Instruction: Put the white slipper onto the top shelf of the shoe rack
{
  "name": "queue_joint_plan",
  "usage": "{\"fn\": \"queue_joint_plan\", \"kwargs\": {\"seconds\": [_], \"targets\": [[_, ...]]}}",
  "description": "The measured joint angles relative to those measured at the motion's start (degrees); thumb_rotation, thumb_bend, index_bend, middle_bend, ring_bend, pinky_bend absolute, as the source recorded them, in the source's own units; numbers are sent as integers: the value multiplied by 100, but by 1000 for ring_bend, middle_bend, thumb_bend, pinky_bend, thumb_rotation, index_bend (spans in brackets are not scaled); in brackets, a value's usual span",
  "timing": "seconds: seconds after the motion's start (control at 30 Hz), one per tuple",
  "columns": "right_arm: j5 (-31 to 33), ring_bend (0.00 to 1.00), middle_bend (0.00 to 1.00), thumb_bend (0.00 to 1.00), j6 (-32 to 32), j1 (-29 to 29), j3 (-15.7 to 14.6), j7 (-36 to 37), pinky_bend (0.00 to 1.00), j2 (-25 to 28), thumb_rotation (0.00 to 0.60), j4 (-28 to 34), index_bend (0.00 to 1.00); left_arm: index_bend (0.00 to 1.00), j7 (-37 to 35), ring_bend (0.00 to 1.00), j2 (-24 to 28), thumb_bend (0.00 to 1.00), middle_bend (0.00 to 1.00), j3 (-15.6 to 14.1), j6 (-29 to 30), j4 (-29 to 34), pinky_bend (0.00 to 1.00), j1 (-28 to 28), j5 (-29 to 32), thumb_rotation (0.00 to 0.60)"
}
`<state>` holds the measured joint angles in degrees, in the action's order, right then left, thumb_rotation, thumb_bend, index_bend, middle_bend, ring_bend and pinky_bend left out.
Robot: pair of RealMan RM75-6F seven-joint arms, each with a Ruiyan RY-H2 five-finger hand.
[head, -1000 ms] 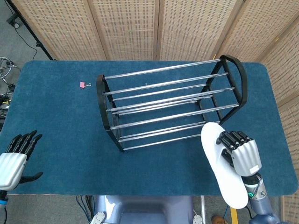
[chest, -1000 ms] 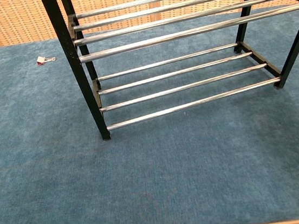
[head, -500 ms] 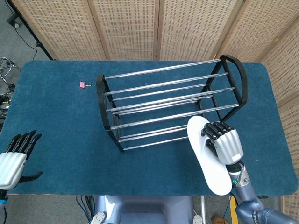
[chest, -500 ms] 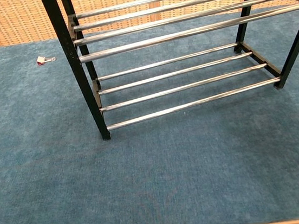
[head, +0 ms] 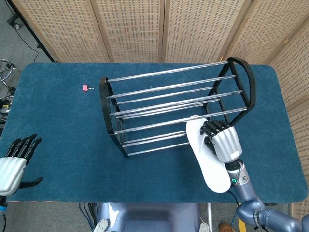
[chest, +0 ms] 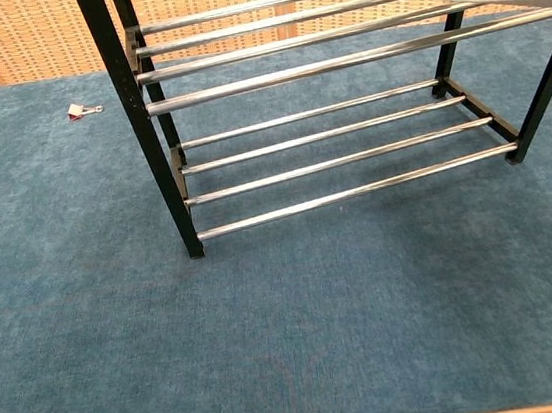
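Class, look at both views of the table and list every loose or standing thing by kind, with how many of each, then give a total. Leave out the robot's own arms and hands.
White slipper: 1
Shoe rack: 1
Pink binder clip: 1
Total: 3

Blue table [head: 58, 116] bears shoe rack [head: 176, 108] (plus clip [head: 87, 88]).

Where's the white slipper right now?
In the head view the white slipper is held by the right hand at the right end of the shoe rack, its toe over the front rails; the chest view shows it above the middle shelf.
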<state>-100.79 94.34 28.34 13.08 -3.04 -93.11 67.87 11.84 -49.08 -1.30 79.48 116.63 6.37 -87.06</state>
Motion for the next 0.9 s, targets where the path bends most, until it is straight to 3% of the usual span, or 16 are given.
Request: {"fn": "queue_joint_plan", "kwargs": {"seconds": [0.47,0.9], "targets": [[222,596,582,806,-214,485,141,151,687,-484,600,-846,607,0,-89,0,43,0,0,31,-33,-21,0,28,74,600],[464,596,582,807,-430,913,293,332,687,-596,600,-1256,608,0,13,0,-21,0,0,91,-168,-39,0,118,291,600]]}}
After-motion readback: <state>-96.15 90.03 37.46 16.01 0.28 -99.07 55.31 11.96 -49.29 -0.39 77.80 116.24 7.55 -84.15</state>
